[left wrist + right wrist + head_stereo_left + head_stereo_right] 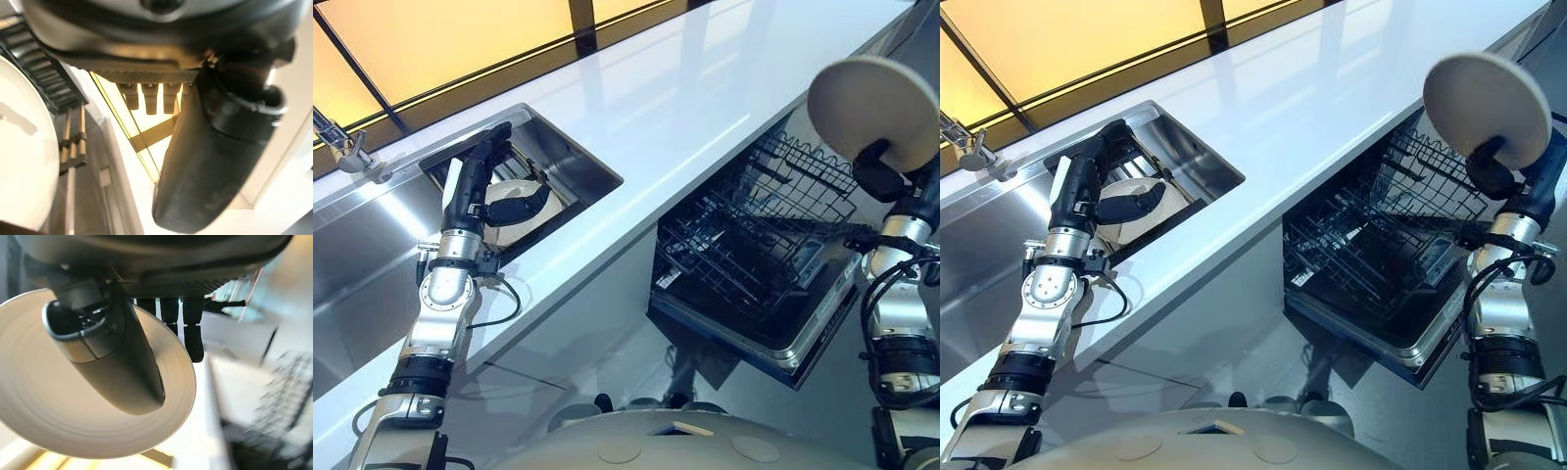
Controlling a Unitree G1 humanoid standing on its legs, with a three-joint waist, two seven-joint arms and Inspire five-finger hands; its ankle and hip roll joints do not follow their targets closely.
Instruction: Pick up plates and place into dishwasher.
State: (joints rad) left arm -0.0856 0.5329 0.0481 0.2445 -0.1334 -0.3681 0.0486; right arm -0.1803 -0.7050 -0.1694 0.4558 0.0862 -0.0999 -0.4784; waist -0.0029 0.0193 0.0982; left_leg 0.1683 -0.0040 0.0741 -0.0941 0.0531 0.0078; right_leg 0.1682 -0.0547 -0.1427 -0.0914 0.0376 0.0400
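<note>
A round beige plate (873,103) is held up on edge above the open dishwasher (759,255); another pale plate (514,211) lies in the sink (578,162) by a dark rack

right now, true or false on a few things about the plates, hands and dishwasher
1. The right hand holds a plate above the open dishwasher. True.
2. The dishwasher door is closed. False: it is open, with the rack pulled out.
3. The left hand is above the sink, by another plate. True.
4. The raised plate already sits in the rack. False: it is still in the right hand, above it.
</note>
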